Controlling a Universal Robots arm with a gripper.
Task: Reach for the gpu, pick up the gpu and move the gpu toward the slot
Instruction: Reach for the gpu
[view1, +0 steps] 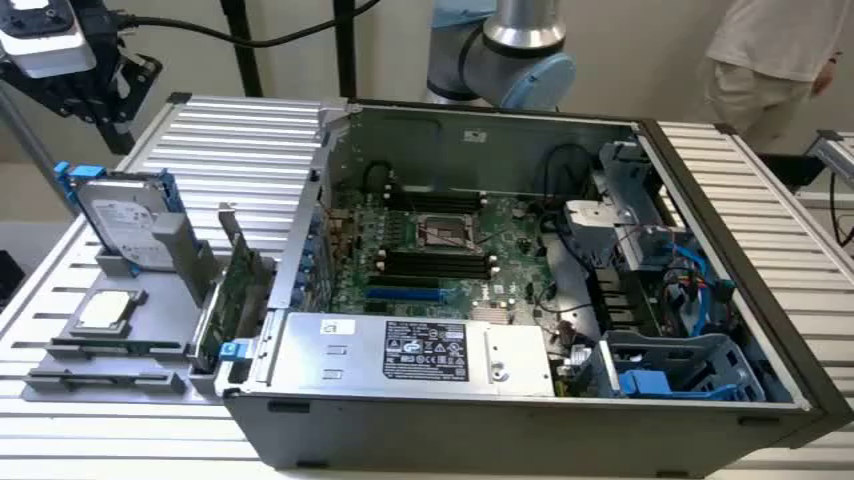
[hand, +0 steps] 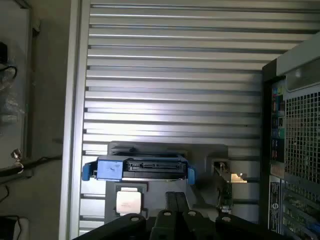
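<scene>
While your claw (view1: 104, 108) is hanging pinched shut on nothing, high over the slatted table (view1: 240, 130) at the exterior view's left, the gpu (view1: 240, 275) is standing on edge in the grey holder (view1: 100, 360) well below it, between the hard drive (view1: 127, 225) and the computer case (view1: 534, 420). Watch it: coming down with those fingers shut, you're risking knocking the card's top edge or clipping the drive beside it. Your wrist is pointing straight down, the arm stretching out from its base behind the case.
</scene>
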